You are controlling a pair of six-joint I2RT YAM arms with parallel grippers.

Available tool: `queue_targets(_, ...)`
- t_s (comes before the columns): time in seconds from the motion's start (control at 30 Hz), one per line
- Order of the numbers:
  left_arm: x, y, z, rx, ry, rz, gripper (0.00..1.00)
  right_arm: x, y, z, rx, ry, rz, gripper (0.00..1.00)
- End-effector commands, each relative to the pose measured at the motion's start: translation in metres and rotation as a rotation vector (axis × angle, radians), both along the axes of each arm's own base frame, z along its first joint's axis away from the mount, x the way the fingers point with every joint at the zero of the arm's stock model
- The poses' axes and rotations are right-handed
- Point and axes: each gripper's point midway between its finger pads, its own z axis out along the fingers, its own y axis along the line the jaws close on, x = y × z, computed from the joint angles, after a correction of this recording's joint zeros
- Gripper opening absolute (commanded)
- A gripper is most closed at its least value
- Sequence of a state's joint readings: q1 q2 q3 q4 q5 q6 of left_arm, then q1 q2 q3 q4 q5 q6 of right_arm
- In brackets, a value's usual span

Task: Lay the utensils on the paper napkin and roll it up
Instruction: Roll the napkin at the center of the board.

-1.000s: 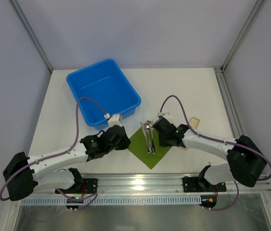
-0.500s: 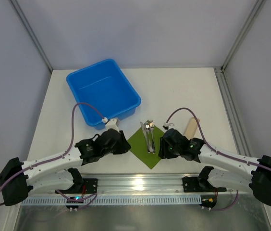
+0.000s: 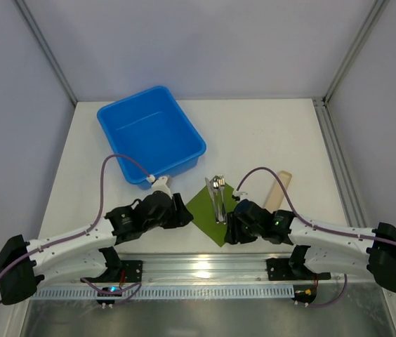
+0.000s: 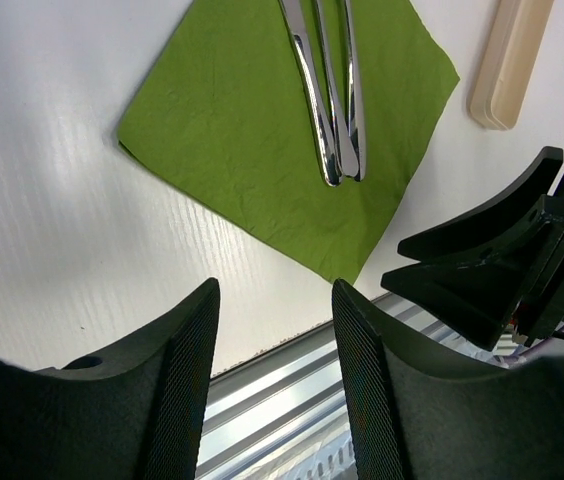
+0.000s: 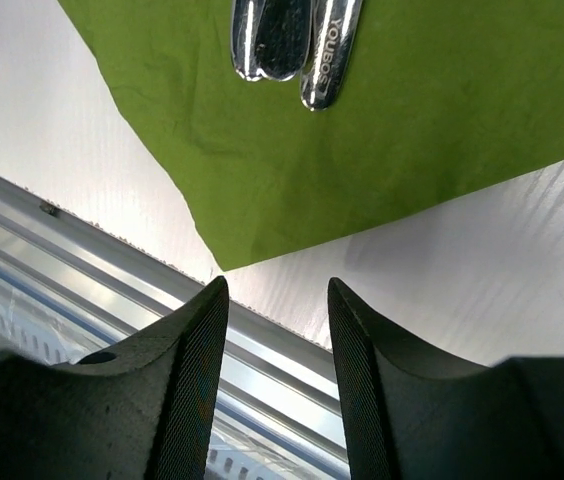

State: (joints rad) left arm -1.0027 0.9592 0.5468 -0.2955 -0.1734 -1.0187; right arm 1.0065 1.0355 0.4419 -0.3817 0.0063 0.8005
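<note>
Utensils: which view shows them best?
Left wrist: the utensils are close and sharp, three handles side by side on the napkin, heads cropped. Top external shows their full length, but small and bunched. Right wrist catches only the handle ends.

White table [image 3: 268, 133], pale grey walls [image 3: 205, 42]

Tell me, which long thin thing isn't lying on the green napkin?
The beige narrow tray, lying on the white table to the right of the napkin. The shiny cutlery pieces all lie together on the green.
</note>
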Motion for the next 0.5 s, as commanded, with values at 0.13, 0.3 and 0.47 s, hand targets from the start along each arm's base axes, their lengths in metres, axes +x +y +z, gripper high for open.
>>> queue_targets(0.13,-0.001,-0.004,0.005,-0.057,-0.004,-0.001,0.52,0.002,0.009,0.000,0.019,-0.020,-0.046,0.49)
queue_targets(0.3,-0.003,-0.004,0.008,-0.065,-0.003,-0.004,0.52,0.008,0.008,-0.004,-0.036,-0.049,-0.078,0.49)
queue_targets(0.47,-0.004,-0.001,0.009,-0.069,-0.005,-0.002,0.53,0.004,0.012,-0.005,-0.117,-0.080,-0.088,0.48)
